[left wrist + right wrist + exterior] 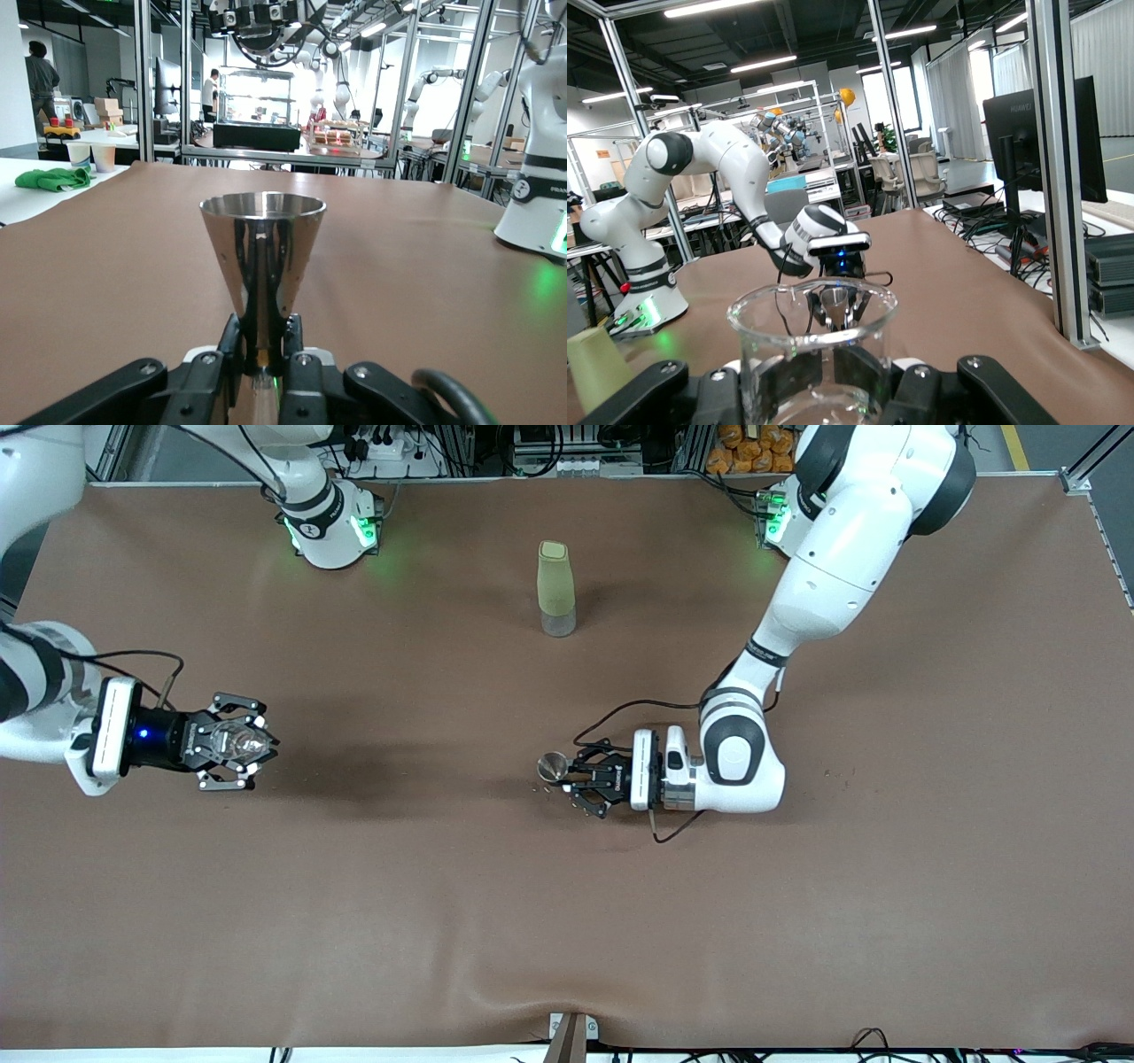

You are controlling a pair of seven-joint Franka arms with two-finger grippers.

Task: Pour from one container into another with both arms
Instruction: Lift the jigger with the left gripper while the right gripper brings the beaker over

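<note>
My right gripper (241,744) is shut on the tiny clear glass cup (237,742), holding it upright over the right arm's end of the table. In the right wrist view the cup (811,341) fills the space between the fingers (926,390). My left gripper (571,778) is shut on the narrow waist of the steel jigger (554,765), upright and low over the middle of the table. The left wrist view shows the jigger (263,248) rising from the closed fingers (293,341). A wide stretch of table separates cup and jigger.
A tall pale-green bottle (556,589) stands farther from the front camera than the jigger, between the two arm bases. A few small specks (540,787) lie on the brown mat (567,921) beside the jigger. A cable (620,713) loops from the left wrist.
</note>
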